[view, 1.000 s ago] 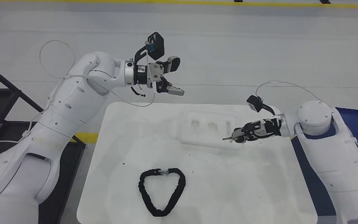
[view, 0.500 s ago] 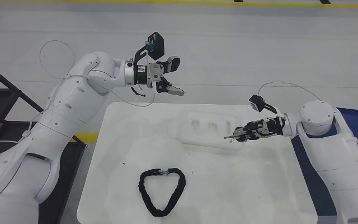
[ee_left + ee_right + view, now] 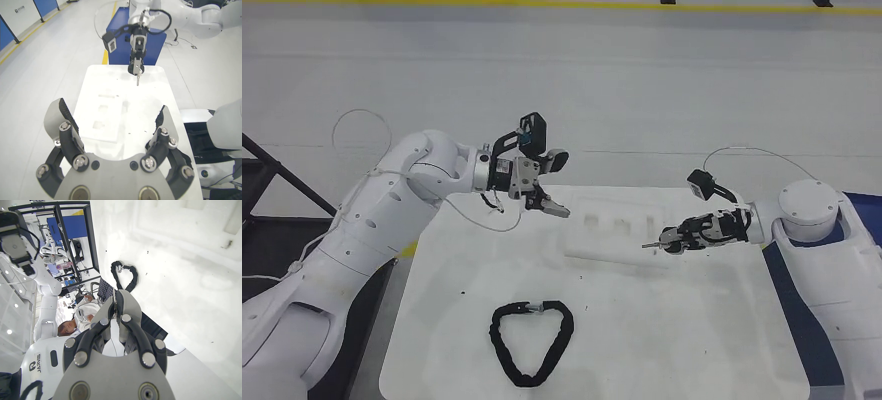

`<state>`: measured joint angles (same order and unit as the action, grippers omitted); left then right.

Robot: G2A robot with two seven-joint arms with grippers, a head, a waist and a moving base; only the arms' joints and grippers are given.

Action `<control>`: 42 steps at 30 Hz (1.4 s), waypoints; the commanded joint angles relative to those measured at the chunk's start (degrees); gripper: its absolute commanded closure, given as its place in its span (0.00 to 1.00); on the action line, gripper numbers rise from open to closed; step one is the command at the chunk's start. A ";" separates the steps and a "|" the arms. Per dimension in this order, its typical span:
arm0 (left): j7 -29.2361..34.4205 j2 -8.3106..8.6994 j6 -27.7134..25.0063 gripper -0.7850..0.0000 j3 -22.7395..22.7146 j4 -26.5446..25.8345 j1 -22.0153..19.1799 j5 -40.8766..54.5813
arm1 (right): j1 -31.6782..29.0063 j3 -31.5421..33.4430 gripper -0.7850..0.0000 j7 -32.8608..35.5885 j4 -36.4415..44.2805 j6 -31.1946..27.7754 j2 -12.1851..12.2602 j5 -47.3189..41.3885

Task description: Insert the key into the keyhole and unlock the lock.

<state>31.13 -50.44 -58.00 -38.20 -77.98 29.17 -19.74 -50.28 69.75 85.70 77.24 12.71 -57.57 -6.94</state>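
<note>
A black sleeved chain lock [image 3: 532, 342] lies in a loop near the table's front, its metal lock cylinder [image 3: 534, 308] at the top of the loop. My right gripper [image 3: 663, 243] hovers over the right end of the white foam tray [image 3: 607, 247], shut on a small silver key [image 3: 650, 245] whose blade points left. In the right wrist view the key [image 3: 114, 298] is pinched between the fingers, with the chain lock [image 3: 133, 274] and its cylinder [image 3: 119, 268] beyond it. My left gripper [image 3: 553, 208] hangs open and empty over the table's back left, beside the tray. The left wrist view faces the key [image 3: 138, 81].
The white table [image 3: 692, 330] carries the foam tray [image 3: 100, 117] with shallow rectangular recesses at its back. A blue cabinet [image 3: 113, 37] stands past the table's right end and a black frame [image 3: 272, 180] past the left. Bare tabletop lies between the tray and the chain.
My left arm has swung down and inward, from beyond the table's back edge to over its back left beside the tray, still open. The right gripper with the key has barely moved.
</note>
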 commanded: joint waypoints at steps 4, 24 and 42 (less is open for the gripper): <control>3.43 1.74 0.00 0.00 -0.55 -2.59 5.00 -3.56 | 0.00 0.00 1.00 0.00 0.00 0.00 0.00 0.00; 5.87 4.31 1.99 0.00 -2.02 -9.38 16.01 -15.71 | 0.00 0.00 1.00 0.00 0.00 0.00 0.00 0.00; 5.67 4.21 2.83 0.00 -1.95 -10.58 16.19 -17.89 | 0.00 0.00 1.00 0.00 0.00 0.00 0.00 0.00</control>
<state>36.94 -46.16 -55.80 -40.22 -87.61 45.24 -35.72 -50.28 69.75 85.70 77.24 12.71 -57.57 -6.94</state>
